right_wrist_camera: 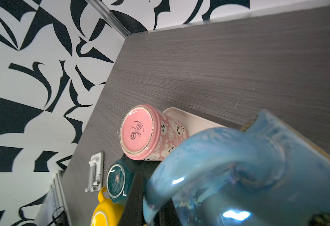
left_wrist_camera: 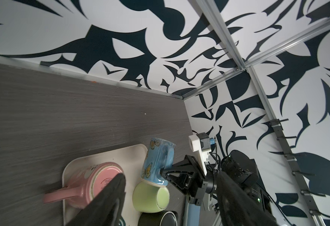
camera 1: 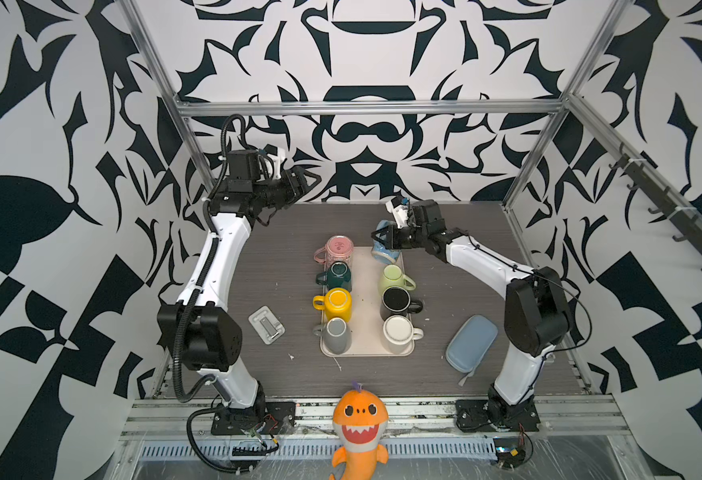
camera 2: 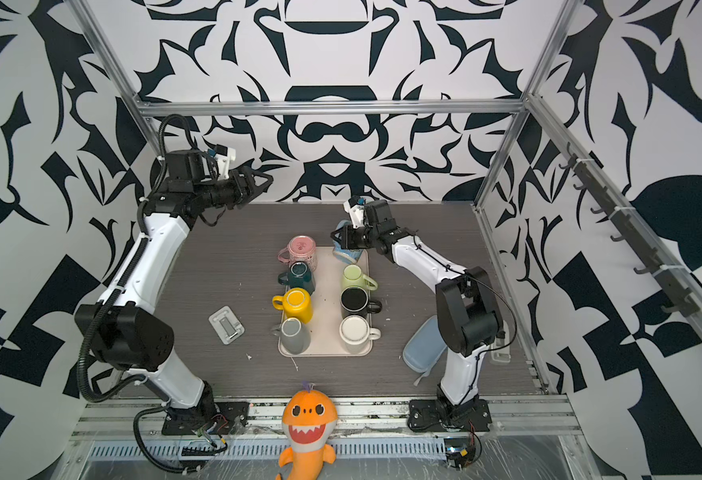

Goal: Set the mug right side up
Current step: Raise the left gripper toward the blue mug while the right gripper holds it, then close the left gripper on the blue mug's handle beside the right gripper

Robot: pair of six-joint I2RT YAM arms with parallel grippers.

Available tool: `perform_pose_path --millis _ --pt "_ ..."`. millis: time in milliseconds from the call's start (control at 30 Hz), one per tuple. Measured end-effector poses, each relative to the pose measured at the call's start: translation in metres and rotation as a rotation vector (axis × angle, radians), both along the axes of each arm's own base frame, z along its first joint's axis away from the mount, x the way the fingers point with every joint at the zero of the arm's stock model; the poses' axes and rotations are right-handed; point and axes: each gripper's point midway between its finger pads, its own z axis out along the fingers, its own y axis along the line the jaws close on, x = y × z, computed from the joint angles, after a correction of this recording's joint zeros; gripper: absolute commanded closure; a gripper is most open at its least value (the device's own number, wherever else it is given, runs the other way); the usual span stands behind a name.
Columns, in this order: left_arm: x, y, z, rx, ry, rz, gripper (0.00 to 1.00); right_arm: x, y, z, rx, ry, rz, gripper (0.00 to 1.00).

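Note:
The blue butterfly mug [camera 1: 384, 250] [camera 2: 346, 252] [left_wrist_camera: 157, 160] [right_wrist_camera: 238, 166] hangs tilted over the far right end of the cream tray [camera 1: 366, 291] [camera 2: 327, 299]. My right gripper [camera 1: 378, 239] [camera 2: 338, 236] [left_wrist_camera: 162, 173] [right_wrist_camera: 150, 199] is shut on its handle. Whether the mug's lower end touches the tray or the green mug [camera 1: 393, 277] [left_wrist_camera: 150, 197] I cannot tell. My left gripper [camera 1: 312, 181] [camera 2: 266, 181] [left_wrist_camera: 171, 176] is open and holds nothing, raised high at the back left, away from the mugs.
The tray's left row holds pink [camera 1: 338, 249], teal [camera 1: 337, 276], yellow [camera 1: 337, 303] and grey [camera 1: 337, 334] mugs. Black [camera 1: 397, 301] and white [camera 1: 399, 332] mugs stand on the right. A blue case [camera 1: 472, 340], a small metal stand [camera 1: 266, 324] and an orange shark plush [camera 1: 359, 419] lie nearby.

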Motion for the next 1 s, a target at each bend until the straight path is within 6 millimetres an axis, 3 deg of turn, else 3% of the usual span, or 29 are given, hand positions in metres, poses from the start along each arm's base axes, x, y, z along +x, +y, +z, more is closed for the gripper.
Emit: perform_pose_path --millis 133,233,367,767,1000 --pt "-0.003 -0.021 -0.003 0.031 -0.001 -0.082 0.28 -0.006 -0.001 0.028 -0.053 -0.144 0.02 1.0" --pt "-0.005 -0.036 -0.016 0.056 0.024 -0.134 0.28 -0.012 0.002 0.047 -0.082 -0.239 0.042 1.0" --pt "-0.008 -0.054 -0.03 0.088 0.049 -0.195 0.28 -0.019 0.006 0.06 -0.146 -0.351 0.066 1.0" --pt "-0.043 -0.092 -0.015 0.167 -0.026 -0.352 0.29 -0.043 0.03 0.054 -0.299 -0.489 0.187 1.0" --pt "-0.042 -0.1 -0.039 0.233 0.023 -0.363 0.31 -0.043 0.029 0.052 -0.331 -0.509 0.194 1.0"
